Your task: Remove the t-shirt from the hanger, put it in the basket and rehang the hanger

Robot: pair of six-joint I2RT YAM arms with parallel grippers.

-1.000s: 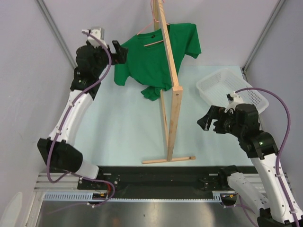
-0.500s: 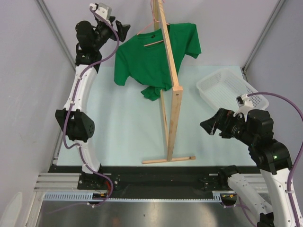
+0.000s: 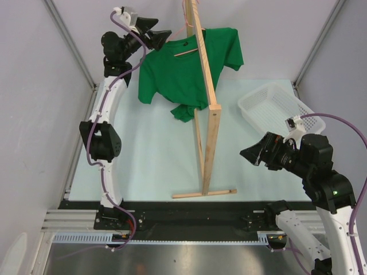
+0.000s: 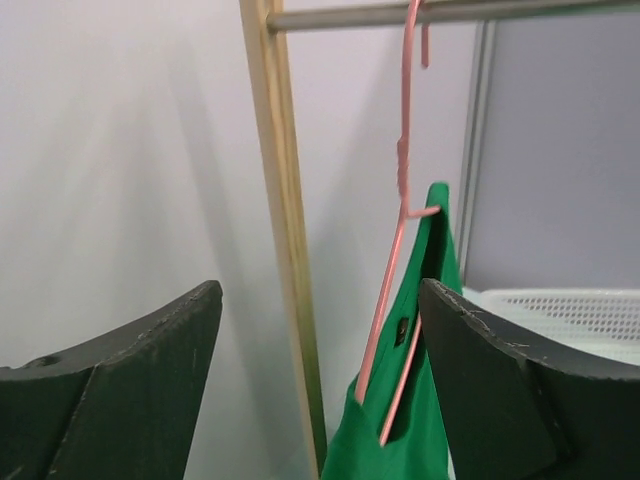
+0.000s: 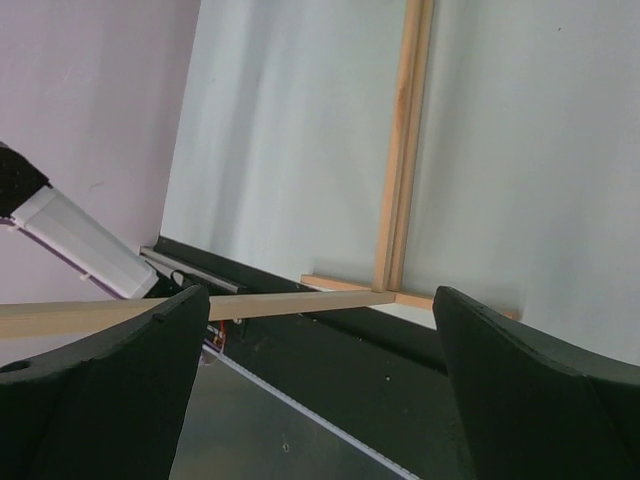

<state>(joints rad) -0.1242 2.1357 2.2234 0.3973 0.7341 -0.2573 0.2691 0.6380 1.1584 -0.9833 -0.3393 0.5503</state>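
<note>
The green t-shirt hangs on a thin pink hanger, whose hook sits over the top rail of the wooden rack. My left gripper is raised high at the shirt's left shoulder, open, its tips just short of the collar. In the left wrist view the hanger and the shirt's shoulder show beyond my open left gripper, close to the right finger. My right gripper hovers open right of the rack, holding nothing; the right wrist view shows the gripper over the rack's foot.
A white mesh basket sits at the back right of the pale table. The rack's base bar lies near the front edge. Grey walls close in on the left and right.
My left arm has risen and stretched forward, bringing its gripper up to the shirt's left shoulder by the hanger, with the jaws slightly narrower. The right gripper has risen a little.
</note>
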